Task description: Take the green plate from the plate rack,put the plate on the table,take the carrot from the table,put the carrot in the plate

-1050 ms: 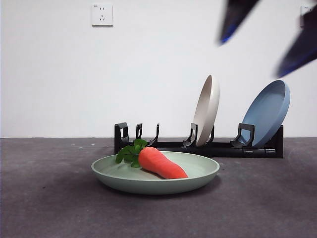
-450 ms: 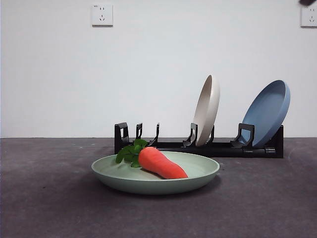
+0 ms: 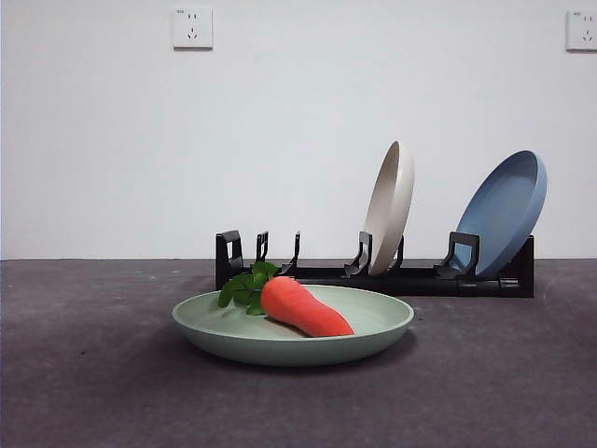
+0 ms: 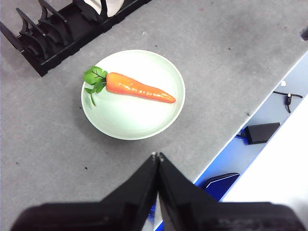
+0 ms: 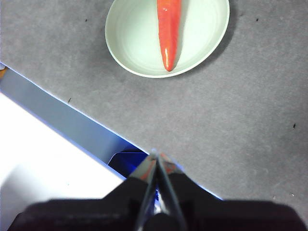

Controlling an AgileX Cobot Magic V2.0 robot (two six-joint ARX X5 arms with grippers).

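The left gripper (image 4: pixel 157 155) hangs high above the table edge (image 4: pixel 226 144), jaws pressed together and holding nothing. The right gripper (image 5: pixel 156 154) (likewise closed and empty) hangs high over the same edge.

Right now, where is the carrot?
In the front view the carrot lies inside the green plate on the table, in front of the plate rack, its leaves toward the rack.

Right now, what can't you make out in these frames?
- Carrot leaves: cut off by the right wrist view's edge.
- Plate rack: cropped in the left wrist view; absent from the right wrist view.
- Cream plate and blue plate bases: hidden behind rack prongs, front view.
- Both arms: absent from the front view.
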